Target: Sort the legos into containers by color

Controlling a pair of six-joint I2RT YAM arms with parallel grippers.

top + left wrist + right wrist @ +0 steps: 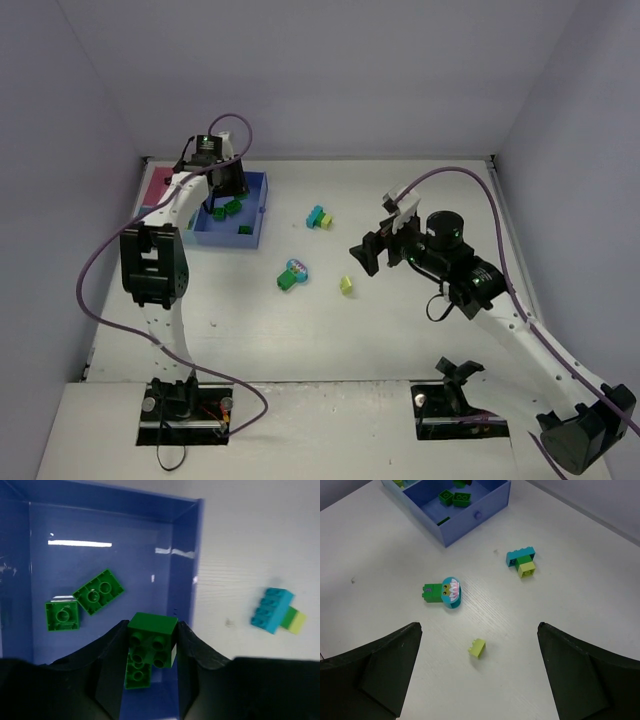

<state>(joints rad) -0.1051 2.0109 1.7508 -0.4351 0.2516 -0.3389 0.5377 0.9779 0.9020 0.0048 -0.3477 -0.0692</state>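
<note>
We see one dark green brick (152, 642) clamped between the fingers of the left gripper (226, 190), hanging above the right side of the medium-blue tray (185, 555), toward the back. Three more dark green bricks lie inside that tray: a long one (98, 591), a square one (62, 615) touching it, and one (136, 675) partly hidden under the held brick.

We judge the dark greens nearly sorted, with the yellow-greens under way too.

Three groups are left on the table (420, 180):
- a joined teal, green and yellow-green cluster (521, 561);
- a green brick joined to a rounded teal piece (442, 592);
- a lone yellow-green brick (477, 648).

The joined ones will probably need pulling apart.

The pink tray (157, 183) shows behind the left arm, and we cannot see what it holds. The right gripper (372, 250) hovers over the loose bricks, jaws spread wide and holding nothing.
</note>
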